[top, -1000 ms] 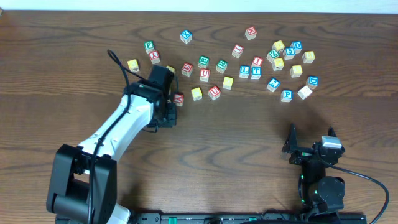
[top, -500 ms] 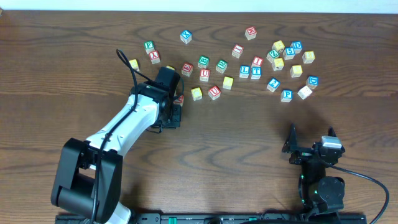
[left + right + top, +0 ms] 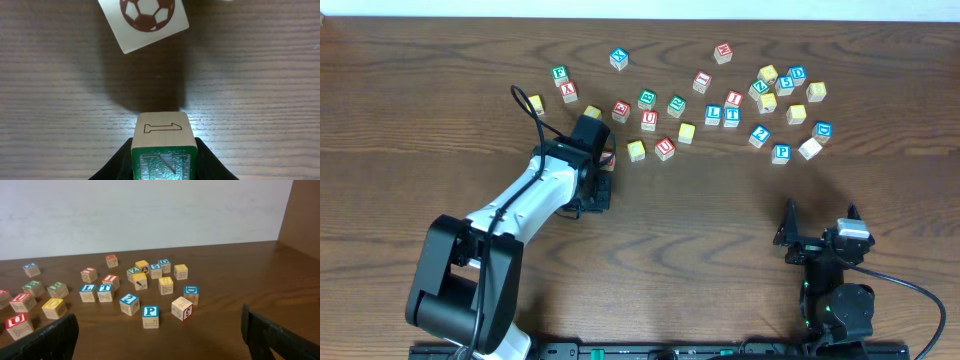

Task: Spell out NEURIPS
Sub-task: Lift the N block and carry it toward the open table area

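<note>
While my left pincer (image 3: 163, 162) grips the green N cube (image 3: 162, 131) by its sides, near a football-printed cube (image 3: 144, 20) on the worktop (image 3: 260, 100), my right pincer (image 3: 820, 216) rests wide open, well apart from the scattered letter cubes (image 3: 665, 148).

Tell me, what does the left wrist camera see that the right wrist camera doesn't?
Only the left wrist view: the left gripper shut on the N cube, close up, with a football-picture cube just beyond. Only the right wrist view: the open right gripper, empty, facing scattered lettered cubes, among them a blue P cube, with a pale wall behind. Both: the brown wooden table.
</note>
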Controlling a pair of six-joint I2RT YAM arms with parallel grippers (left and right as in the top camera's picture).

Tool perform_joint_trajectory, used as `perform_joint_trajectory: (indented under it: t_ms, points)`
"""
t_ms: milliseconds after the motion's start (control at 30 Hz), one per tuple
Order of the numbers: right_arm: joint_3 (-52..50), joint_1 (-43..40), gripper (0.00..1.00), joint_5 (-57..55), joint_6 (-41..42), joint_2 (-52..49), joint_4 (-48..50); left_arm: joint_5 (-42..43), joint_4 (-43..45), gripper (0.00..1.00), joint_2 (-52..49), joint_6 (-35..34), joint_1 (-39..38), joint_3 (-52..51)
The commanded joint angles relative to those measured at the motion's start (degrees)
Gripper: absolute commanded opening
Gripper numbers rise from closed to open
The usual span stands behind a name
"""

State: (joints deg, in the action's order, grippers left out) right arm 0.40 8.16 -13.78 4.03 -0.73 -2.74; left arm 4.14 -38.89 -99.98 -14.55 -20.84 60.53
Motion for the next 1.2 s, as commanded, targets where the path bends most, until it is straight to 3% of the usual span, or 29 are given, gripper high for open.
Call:
perform_joint_trajectory:
  t_ms: [0,1067,1133,1167]
  points:
    - [-0.1,0.1,0.99,0.0,-0.5,0.1,-0.3,-0.3,0.4,0.15,-0.5,0.5,-0.1,-0.5]
    - [-0.1,0.1,0.99,0.0,-0.5,0.1,-0.3,-0.3,2.1,0.15,-2.8,0.5,-0.1,-2.3]
    - [-0.1,0.1,0.99,0.0,-0.5,0.1,-0.3,-0.3,2.1,0.15,-2.8,0.5,-0.1,-2.3]
    - [-0.1,0.1,0.99,0.0,-0.5,0.1,-0.3,-0.3,2.1,0.22,-2.8,0.5,-0.1,-2.3]
